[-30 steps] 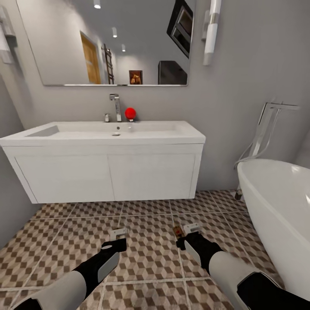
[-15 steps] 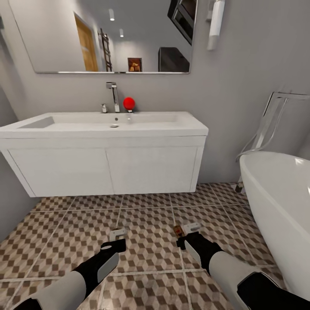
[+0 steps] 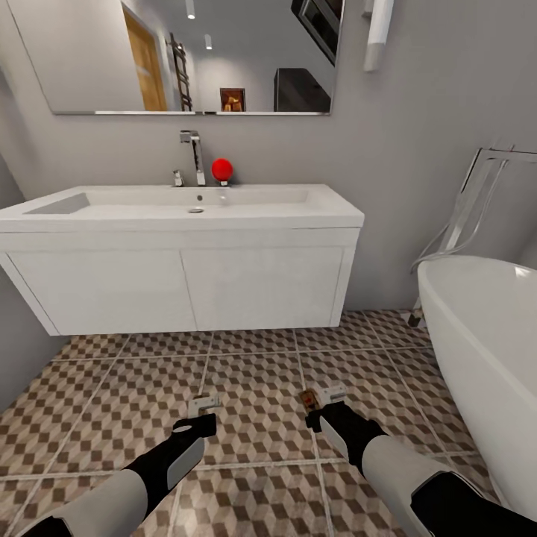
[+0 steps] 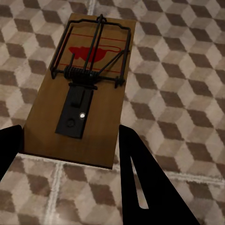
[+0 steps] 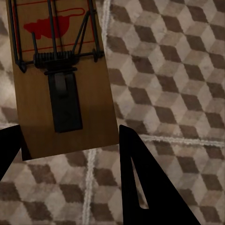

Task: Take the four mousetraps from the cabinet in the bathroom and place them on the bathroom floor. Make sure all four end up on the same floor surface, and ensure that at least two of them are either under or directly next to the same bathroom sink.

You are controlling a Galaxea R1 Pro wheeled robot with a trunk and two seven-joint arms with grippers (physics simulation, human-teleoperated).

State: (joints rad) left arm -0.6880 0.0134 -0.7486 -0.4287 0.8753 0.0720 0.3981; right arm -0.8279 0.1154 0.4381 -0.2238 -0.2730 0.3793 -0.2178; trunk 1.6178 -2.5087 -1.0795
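Left pincer (image 3: pixel 203 411) clenched on a trap (image 4: pixel 79 89), right pincer (image 3: pixel 319 406) clenched on another trap (image 5: pixel 58 77), both low over open floor (image 3: pixel 253 418), sink (image 3: pixel 179 216) at 12 o'clock, tub (image 3: pixel 485 335) edge at 3, view now nearer the sink.

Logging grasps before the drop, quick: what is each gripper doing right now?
Left gripper: shut on a mousetrap, held above the bathroom floor.
Right gripper: shut on another mousetrap.
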